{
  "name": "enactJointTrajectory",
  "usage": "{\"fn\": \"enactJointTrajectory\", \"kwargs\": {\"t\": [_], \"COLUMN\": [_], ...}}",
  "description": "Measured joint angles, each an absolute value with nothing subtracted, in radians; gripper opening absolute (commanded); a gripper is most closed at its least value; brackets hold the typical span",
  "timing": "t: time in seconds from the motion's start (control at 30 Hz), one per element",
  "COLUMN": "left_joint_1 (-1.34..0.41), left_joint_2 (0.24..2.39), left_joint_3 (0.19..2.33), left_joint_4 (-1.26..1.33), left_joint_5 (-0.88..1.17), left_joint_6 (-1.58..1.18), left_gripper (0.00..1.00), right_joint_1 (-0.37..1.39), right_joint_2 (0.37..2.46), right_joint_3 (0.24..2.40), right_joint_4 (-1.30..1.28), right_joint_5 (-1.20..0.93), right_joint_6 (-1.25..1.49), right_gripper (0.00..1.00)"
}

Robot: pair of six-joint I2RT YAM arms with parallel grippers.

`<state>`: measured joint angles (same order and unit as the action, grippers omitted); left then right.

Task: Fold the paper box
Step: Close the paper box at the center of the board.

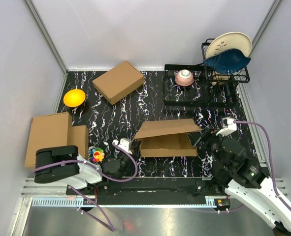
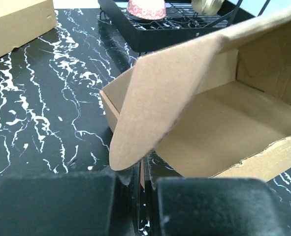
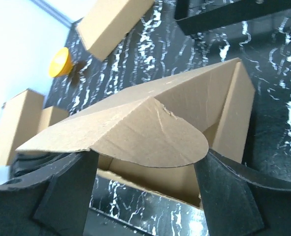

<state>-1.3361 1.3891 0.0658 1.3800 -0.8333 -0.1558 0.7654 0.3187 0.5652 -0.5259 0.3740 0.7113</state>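
At the bench's left edge stand a big, thick cardboard box and a smaller one. Right of them, near the front edge, the left gripper [image 2: 141, 177] has its fingers pressed together on a thin cardboard edge at the left end of the paper box [image 1: 167, 142]. The box sits at the middle of the front edge, its lid raised and tilted. At its right end the right gripper [image 3: 145, 160] stands with its jaws wide apart, either side of a rounded flap. A black rack [image 1: 204, 101] fills the back right corner.

Robot lab cell, white walls [image 1: 150, 29], aluminium framing [image 1: 46, 37]
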Motion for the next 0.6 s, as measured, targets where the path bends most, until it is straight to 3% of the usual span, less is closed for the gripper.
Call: {"fn": "enactJointTrajectory", "kwargs": {"t": [0.2, 0.47, 0.53, 0.6], "left_joint_1": [-1.353, -1.38, -1.383, -1.386], "left_joint_2": [1.412, 1.44, 1.447, 1.449], "left_joint_3": [0.063, 0.062, 0.061, 0.057], "left_joint_4": [1.37, 1.354, 1.338, 1.326], "left_joint_5": [-0.888, -0.905, -0.922, -0.937], "left_joint_6": [-0.153, -0.138, -0.133, -0.129], "left_gripper": [0.03, 0.07, 0.1, 0.19], "right_joint_1": [0.766, 0.766, 0.766, 0.766], "right_joint_2": [0.261, 0.225, 0.226, 0.236], "right_joint_3": [0.69, 0.824, 0.818, 0.802], "right_joint_4": [-0.588, -0.606, -0.609, -0.609], "right_joint_5": [0.247, 0.251, 0.253, 0.252], "right_joint_6": [0.628, 0.564, 0.558, 0.557], "right_gripper": [0.73, 0.66, 0.65, 0.65]}}
